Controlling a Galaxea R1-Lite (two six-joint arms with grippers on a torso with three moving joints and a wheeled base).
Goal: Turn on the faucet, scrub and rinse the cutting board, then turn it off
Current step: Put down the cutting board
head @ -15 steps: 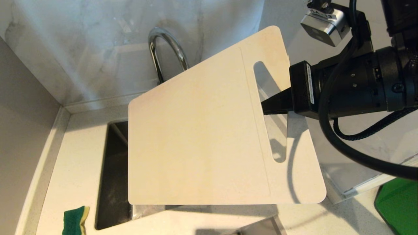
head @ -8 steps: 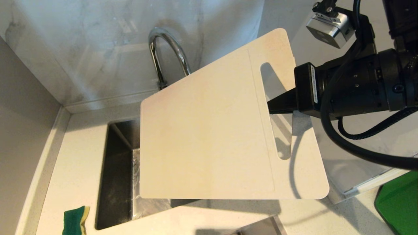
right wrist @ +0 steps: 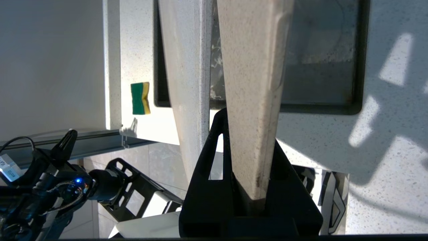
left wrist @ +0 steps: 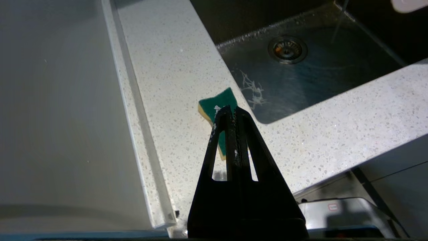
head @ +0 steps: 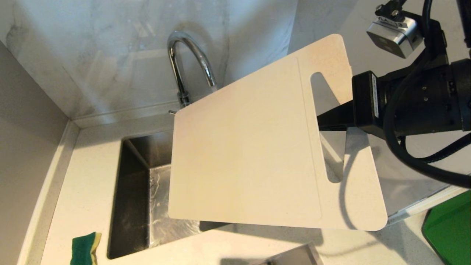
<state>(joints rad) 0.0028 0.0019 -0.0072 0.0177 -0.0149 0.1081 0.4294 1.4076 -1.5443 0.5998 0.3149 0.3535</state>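
The off-white cutting board (head: 246, 158) hangs tilted above the sink, and its slot handle faces my right gripper (head: 323, 121). That gripper is shut on the strip between the slot and the board's short edge (right wrist: 254, 83). Behind the board's far corner stands the chrome faucet (head: 189, 62), its spout end hidden by the board. A small lever knob (head: 171, 111) shows at the faucet's base. My left gripper (left wrist: 230, 108) is shut and empty. It hovers off the counter's front, pointing toward a green and yellow sponge (left wrist: 217, 102).
The steel sink (head: 138, 198) with its drain (left wrist: 287, 49) is sunk into a speckled white counter (head: 88, 184). The sponge (head: 85, 248) lies at the sink's front left corner. A green slab (head: 450, 228) sits at the right. A marble wall rises behind.
My right gripper has carried the cutting board to the right, uncovering more of the sink and the faucet's stem. The sponge has not moved.
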